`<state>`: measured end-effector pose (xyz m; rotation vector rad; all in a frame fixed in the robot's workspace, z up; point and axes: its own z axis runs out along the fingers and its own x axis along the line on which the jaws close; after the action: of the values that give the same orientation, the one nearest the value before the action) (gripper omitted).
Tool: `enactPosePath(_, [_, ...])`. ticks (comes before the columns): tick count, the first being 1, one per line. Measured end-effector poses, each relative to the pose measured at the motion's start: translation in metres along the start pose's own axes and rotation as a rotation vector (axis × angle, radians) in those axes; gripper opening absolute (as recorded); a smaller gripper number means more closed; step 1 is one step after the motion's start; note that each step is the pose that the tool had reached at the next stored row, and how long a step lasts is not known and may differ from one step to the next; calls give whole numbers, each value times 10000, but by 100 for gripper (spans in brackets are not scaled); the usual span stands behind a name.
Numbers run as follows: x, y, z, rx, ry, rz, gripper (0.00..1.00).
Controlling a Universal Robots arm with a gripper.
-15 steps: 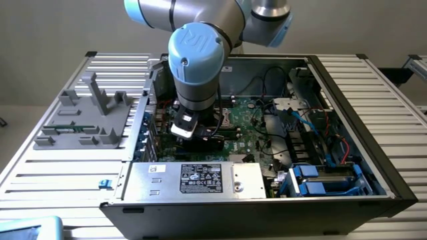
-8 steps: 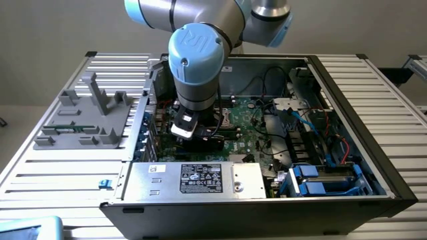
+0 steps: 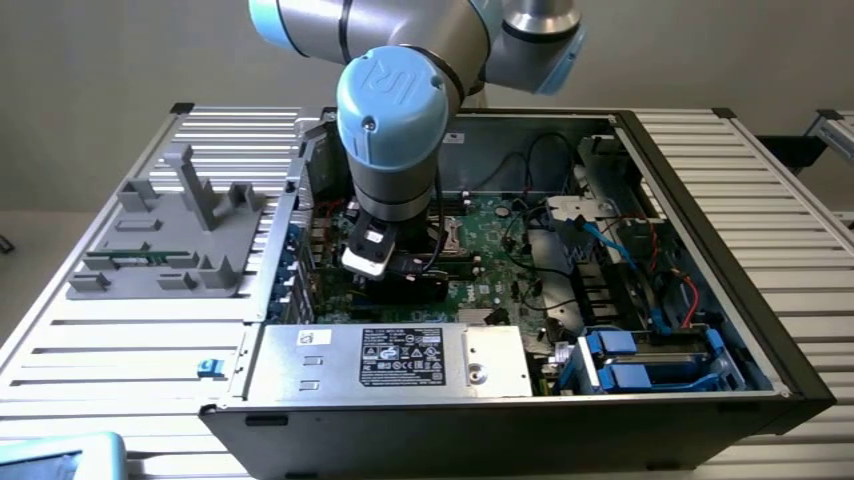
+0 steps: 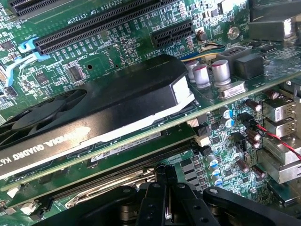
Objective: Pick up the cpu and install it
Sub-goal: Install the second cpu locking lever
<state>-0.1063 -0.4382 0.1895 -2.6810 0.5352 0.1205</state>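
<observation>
The claw (image 4: 167,197) is closed with nothing visibly held, low over the motherboard (image 4: 141,28) beside the graphics card (image 4: 94,101).

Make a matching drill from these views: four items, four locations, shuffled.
1. silver metal box with white label
2. blue plastic drive caddies
3. grey plastic fixture with upright posts
4. black graphics card on a green board

A. case's near corner, exterior view's right
B. on the slatted table, outside the case
C. over the green motherboard, beside the gripper
D. along the case's near edge

Pairs: 1-D, 2-A, 3-B, 4-C
</observation>
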Motion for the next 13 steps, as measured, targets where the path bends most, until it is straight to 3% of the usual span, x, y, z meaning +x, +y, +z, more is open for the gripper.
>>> enactPosePath(13, [1, 3, 9, -47, 20, 0, 11])
